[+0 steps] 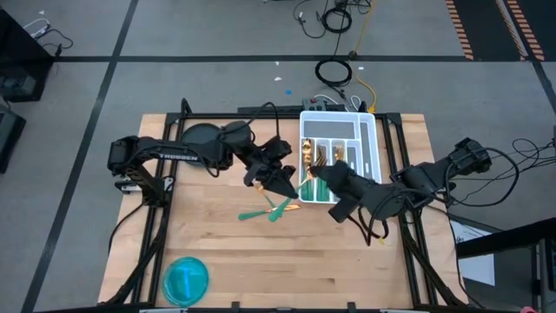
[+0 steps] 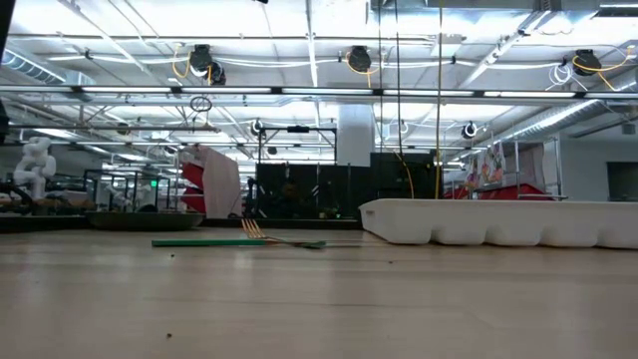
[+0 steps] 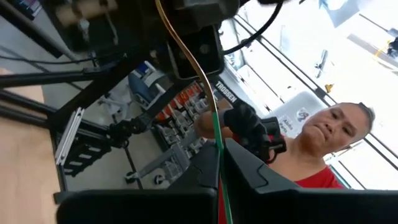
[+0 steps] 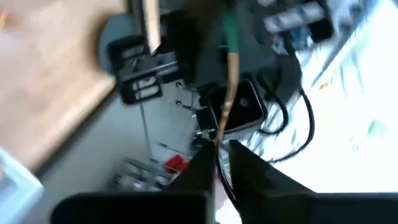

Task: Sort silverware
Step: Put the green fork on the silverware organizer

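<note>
Above the table's middle, my left gripper (image 1: 289, 183) and my right gripper (image 1: 314, 174) meet tip to tip, both shut on one piece of silverware (image 1: 305, 185) with a gold shaft and a green handle. I cannot tell what kind of piece it is. Below them a few green-handled pieces (image 1: 271, 209) lie flat on the wood. In the low view one of these shows as a fork (image 2: 254, 232). Several gold pieces lie in the compartments of the white tray (image 1: 358, 139). My left gripper pinches the piece's green handle (image 3: 218, 134) between its two fingers. The gold shaft (image 3: 186, 53) runs on past the fingertips toward the other gripper. The piece is lifted clear of the table. My right gripper pinches the gold part (image 4: 224, 124) of the same piece between its two fingertips, coming from the table's right side. The green handle (image 4: 230, 28) sticks out beyond them toward the left gripper. The piece hangs in the air between both grippers.
A blue plate (image 1: 185, 280) sits at the near left corner and a dark round plate (image 1: 201, 136) at the far left. The tray (image 2: 498, 221) stands at the far right. A person (image 3: 336, 140) is off the table's near right side. Bare wood lies along the near edge.
</note>
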Controlling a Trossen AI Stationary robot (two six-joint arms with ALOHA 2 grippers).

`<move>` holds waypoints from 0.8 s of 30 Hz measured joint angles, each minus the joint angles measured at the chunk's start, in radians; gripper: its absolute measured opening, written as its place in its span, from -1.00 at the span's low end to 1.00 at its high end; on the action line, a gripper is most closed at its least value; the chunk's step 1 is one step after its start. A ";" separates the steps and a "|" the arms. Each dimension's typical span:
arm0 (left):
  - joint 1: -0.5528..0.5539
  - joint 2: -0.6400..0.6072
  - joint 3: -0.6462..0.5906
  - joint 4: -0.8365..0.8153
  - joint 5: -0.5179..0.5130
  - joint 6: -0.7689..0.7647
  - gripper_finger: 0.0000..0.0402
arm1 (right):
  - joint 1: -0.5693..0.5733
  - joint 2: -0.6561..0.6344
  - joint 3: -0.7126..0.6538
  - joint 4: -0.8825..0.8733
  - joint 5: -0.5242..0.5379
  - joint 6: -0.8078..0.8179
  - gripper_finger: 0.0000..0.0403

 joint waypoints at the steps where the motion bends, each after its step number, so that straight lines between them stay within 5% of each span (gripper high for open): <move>1: 0.000 -0.001 0.000 0.004 0.000 0.001 -0.95 | -0.002 0.000 0.000 0.023 0.006 0.052 -0.90; 13: 0.006 -0.002 0.003 0.007 -0.024 0.018 -0.97 | -0.009 0.001 -0.001 0.190 0.162 0.200 -0.16; 24: 0.024 -0.004 0.004 0.025 -0.054 0.027 -0.97 | -0.009 -0.007 -0.002 0.241 0.250 0.217 -0.07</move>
